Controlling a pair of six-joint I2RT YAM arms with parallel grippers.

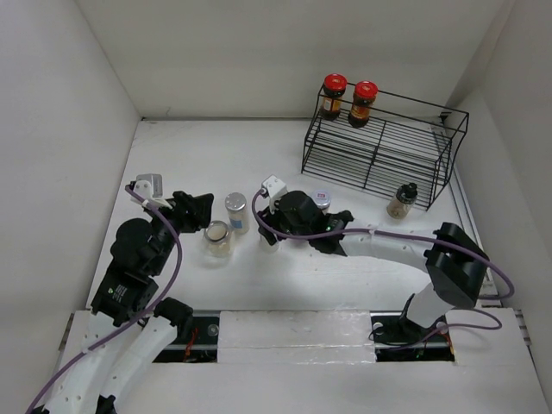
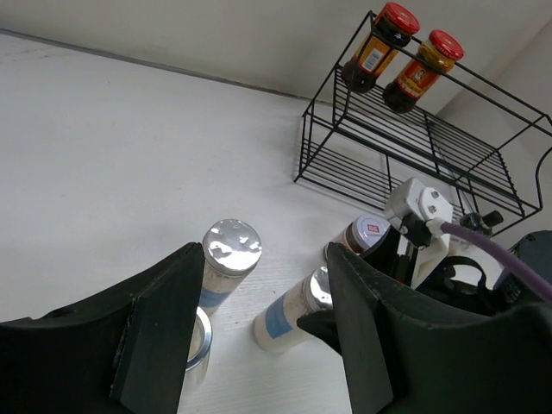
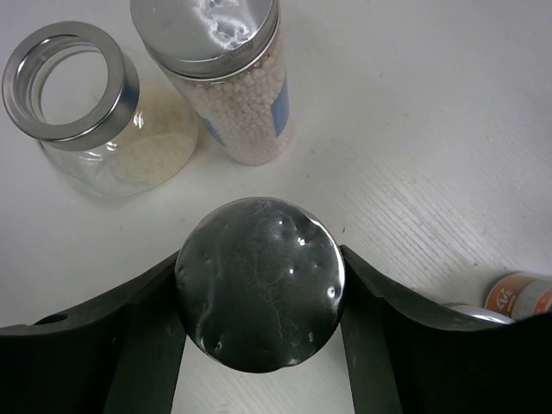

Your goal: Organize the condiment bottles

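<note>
Grip first: the right claw (image 3: 260, 278), closed against both sides of the silver-lidded pale glass jar (image 3: 259, 315) standing near the tabletop's (image 1: 190, 164) middle, should firm up, lift straight clear of neighbouring jars (image 3: 235, 103), then head far-right to the black wire rack (image 1: 379, 151); left claw (image 2: 267, 250) hangs open, empty.

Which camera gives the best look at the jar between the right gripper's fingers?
Right wrist: the jar's silver lid sits centred between both fingers. The top view mostly hides it beneath the right gripper; the left wrist shows its side, partly blocked.

A lab test cell: plain white walls (image 1: 259, 52) enclose the table (image 1: 216, 155).
</note>
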